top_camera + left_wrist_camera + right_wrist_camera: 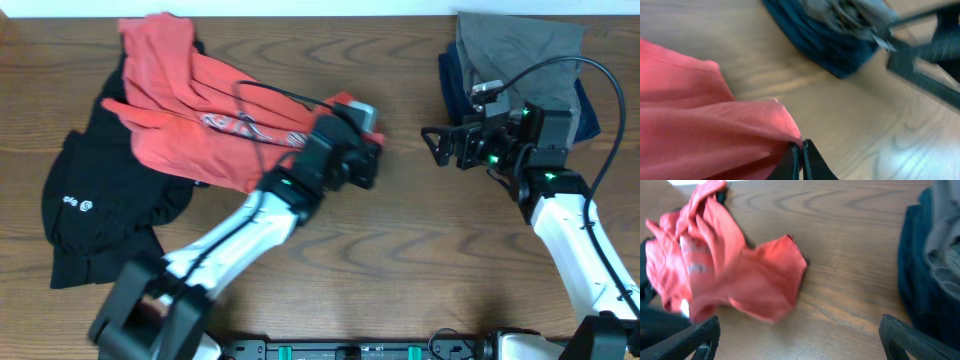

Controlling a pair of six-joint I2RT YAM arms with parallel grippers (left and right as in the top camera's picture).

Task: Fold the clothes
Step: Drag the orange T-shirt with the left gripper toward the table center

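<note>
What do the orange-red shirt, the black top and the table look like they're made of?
Orange-red T-shirt: soft matte knit, probably cotton jersey; it bunches in loose folds.
Black top: similar limp, matte fabric, lying crumpled; the fibre is unclear.
Table: brown wood grain with a slight sheen; it could be solid wood or a laminate, I cannot tell which.
</note>
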